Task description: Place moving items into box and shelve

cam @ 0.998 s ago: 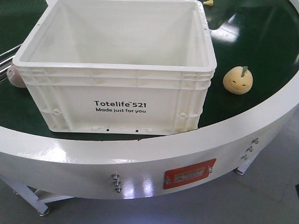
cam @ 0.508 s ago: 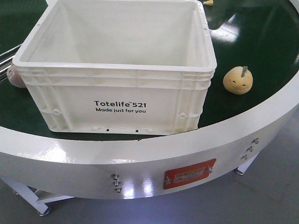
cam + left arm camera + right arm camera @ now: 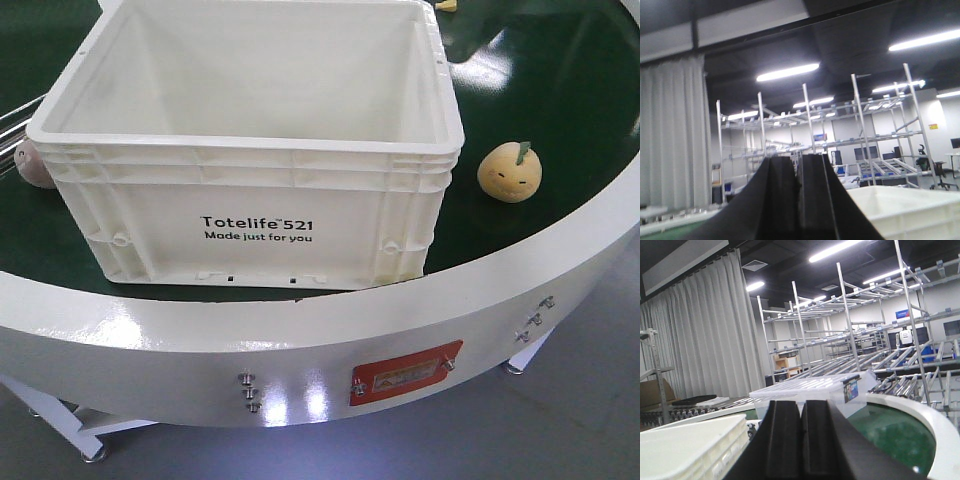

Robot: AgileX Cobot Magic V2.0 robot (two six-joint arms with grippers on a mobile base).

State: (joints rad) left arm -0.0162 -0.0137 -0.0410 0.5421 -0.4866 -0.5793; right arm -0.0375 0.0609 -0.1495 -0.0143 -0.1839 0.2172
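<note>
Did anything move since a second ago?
Nothing visibly moved. The box, the orange toy and the pink toy lie where they were, both toys outside the box on the belt.

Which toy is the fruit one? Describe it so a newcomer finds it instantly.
Find the big white crate printed Totelife 521 on the green table. Right of it lies the fruit toy: yellow-orange, green leaf, stitched face, unlike the pale pink toy peeking out at the crate's left.
</note>
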